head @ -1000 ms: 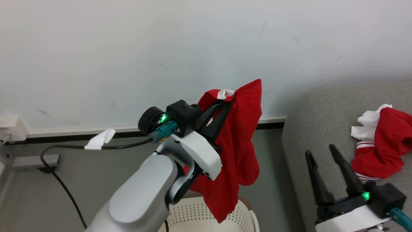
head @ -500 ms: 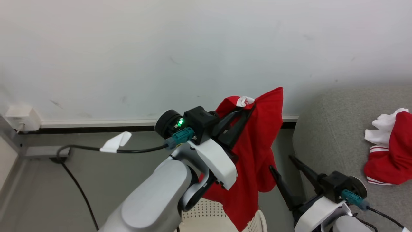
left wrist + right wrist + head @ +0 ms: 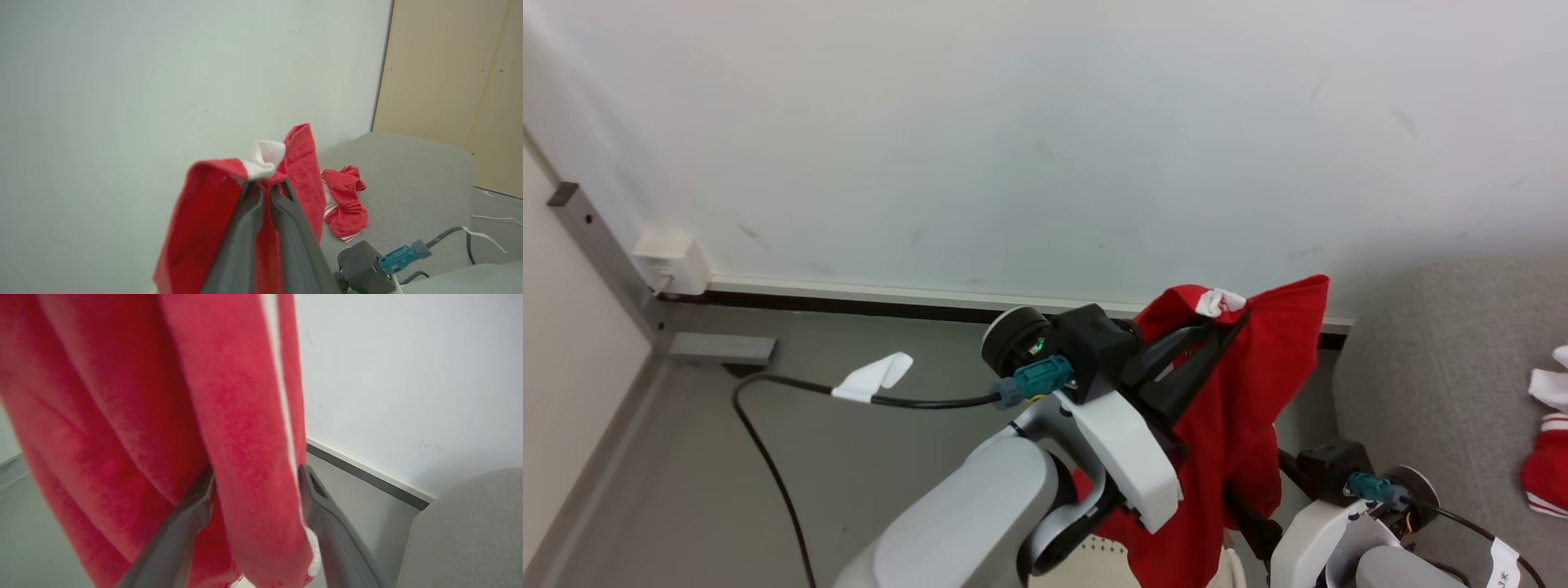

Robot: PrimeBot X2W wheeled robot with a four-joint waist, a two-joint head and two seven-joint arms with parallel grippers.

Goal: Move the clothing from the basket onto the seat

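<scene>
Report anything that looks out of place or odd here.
Nothing is spilled or damaged. One oddity: the red garment hanging from the shut left gripper drapes between the fingers of the open right gripper, where it could snag.

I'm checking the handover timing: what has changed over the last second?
The right claw swung left from over the seat to the hanging red garment; its open fingers now straddle the cloth's lower part. The head camera turned too, shifting the whole view. Unchanged: the left claw stays shut on the garment's top; the other red garment lies on the seat.
</scene>
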